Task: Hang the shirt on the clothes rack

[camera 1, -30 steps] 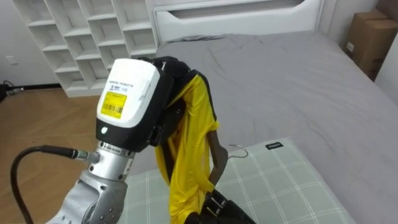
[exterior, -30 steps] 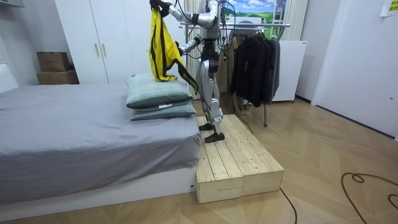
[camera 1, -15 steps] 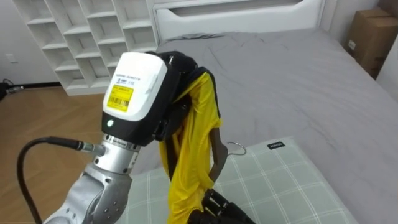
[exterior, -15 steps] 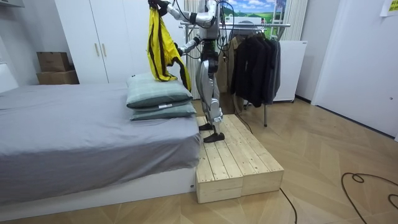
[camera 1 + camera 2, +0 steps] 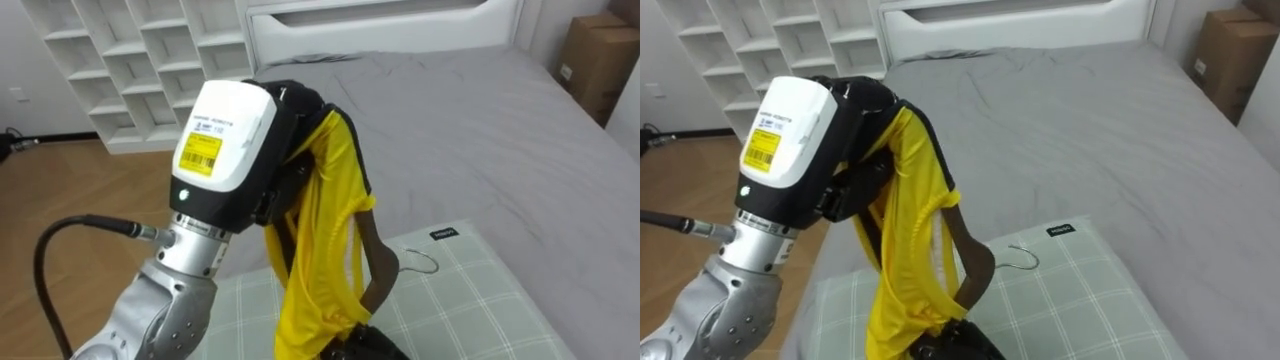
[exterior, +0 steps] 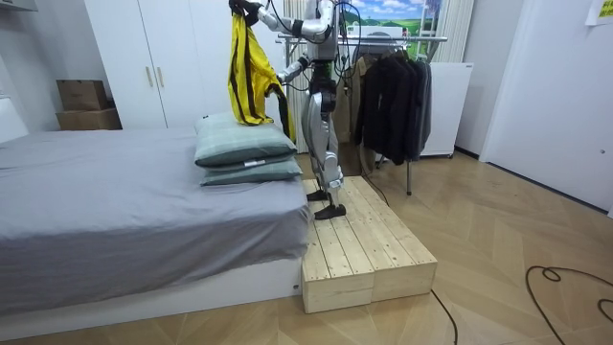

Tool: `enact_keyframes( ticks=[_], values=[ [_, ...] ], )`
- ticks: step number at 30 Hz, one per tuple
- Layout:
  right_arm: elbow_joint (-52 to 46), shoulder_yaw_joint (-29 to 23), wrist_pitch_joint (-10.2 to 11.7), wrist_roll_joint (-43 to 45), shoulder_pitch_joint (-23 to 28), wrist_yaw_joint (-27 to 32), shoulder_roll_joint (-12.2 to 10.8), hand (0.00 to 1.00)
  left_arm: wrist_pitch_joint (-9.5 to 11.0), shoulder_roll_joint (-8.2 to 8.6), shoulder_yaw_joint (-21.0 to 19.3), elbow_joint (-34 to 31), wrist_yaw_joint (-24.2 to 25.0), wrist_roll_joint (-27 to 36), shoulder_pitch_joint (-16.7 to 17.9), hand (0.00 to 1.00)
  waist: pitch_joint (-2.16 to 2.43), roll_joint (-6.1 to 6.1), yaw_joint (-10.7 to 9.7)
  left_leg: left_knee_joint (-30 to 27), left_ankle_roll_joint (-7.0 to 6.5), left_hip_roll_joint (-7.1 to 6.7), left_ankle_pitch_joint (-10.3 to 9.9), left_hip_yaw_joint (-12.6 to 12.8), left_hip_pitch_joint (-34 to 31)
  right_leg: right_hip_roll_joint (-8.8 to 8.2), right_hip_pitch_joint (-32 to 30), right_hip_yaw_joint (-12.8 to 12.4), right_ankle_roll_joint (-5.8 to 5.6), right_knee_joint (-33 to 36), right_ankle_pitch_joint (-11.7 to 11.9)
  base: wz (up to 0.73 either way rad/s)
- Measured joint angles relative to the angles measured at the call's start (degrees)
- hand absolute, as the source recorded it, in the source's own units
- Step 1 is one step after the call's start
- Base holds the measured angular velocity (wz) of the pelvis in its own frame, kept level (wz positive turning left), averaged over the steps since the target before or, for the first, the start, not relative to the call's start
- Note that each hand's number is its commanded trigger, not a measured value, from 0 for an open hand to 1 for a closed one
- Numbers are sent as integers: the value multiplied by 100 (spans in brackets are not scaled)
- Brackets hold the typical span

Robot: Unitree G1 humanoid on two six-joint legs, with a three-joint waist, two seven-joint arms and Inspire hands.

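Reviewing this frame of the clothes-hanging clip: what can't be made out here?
- Right hand: in the eye views, cut off by the bottom edge and covered by the yellow shirt; its hold is unclear.
- Hanger: in the eye views, mostly hidden inside the shirt; how far it is in is unclear.
- Room view: the hanger is too small to make out against the shirt.
- Rack: in the room view, its rail is partly hidden by the robot.

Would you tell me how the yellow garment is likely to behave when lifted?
Probably floppy: the yellow garment hangs in loose folds from the left hand. Likely light, since one hand holds it high.
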State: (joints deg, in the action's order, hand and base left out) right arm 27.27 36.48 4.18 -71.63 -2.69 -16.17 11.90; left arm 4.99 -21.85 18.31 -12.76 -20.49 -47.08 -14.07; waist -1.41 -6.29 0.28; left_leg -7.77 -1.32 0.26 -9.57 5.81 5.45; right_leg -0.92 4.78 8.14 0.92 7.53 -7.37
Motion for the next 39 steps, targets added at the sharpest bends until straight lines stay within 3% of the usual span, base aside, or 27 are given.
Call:
enact_keyframes(
  ticks=[12, 19, 23, 27, 39],
  values=[
    [95, -86, 0, 226, 2, 2, 1, 100, 39, 41, 50, 112, 24, -45, 3, 100, -4, 7, -43, -3, 0, 5, 0, 1, 23, 2, 22, 7, 0, 7, 0, 0],
    [97, -734, 2, 1287, 40, 255, 1, 100, 53, 55, 50, 148, 16, -196, 50, 100, -7, 15, -77, -6, -1, -14, 1, 1, 22, 3, 18, 6, -4, 1, -3, 0],
    [95, -882, 90, 2019, 38, 569, 69, 100, 289, 50, 52, 404, -91, -190, 55, 100, -5, 14, -65, -10, -1, -3, 1, 17, 24, -2, 13, -11, -3, 5, -2, 0],
    [26, -1106, 92, 2780, 38, 806, 138, 100, 325, 37, 55, 591, -150, -199, 130, 100, -2, 15, -136, -10, -1, 1, 1, 14, 12, -29, 4, -17, -7, 6, -6, 0],
    [-645, -2165, 126, 4634, 36, 1500, 198, 100, 379, 38, -52, 541, -199, -228, 139, 100, 64, 51, -187, -49, -1, -6, 1, 22, 38, -46, 3, -19, -19, 32, -14, 0]
  ],
)
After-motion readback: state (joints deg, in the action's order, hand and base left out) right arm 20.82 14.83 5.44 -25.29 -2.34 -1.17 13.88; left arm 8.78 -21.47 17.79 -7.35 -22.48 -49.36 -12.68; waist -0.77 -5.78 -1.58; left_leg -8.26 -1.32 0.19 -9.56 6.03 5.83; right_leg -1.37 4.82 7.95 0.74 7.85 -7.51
